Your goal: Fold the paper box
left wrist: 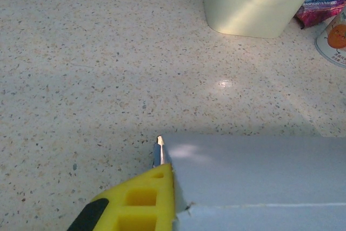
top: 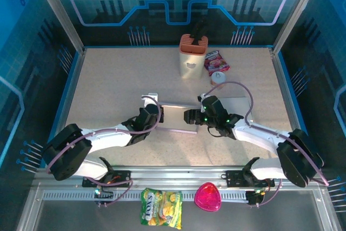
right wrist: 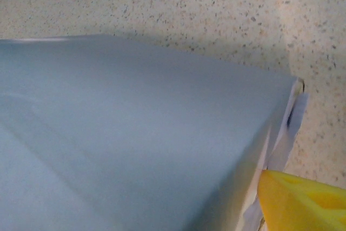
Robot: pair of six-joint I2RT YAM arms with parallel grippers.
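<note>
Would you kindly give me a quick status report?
Left gripper shut on paper box, left edge. Right gripper at right edge, jaws unclear. Holder and snack packet behind, apart.

- The paper box point(top: 176, 118) is lying mid-way across the bench point(top: 108, 85).
- The left gripper point(top: 156, 113) is clamping its left end.
- The right gripper point(top: 190, 116) is sitting at its right end.
- A tan holder point(top: 192, 60) is standing by the far edge.

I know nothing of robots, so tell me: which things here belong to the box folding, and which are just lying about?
In the job: box.
Lying about: cream holder, snack packet, cup, sweets bag, pink heart.
</note>
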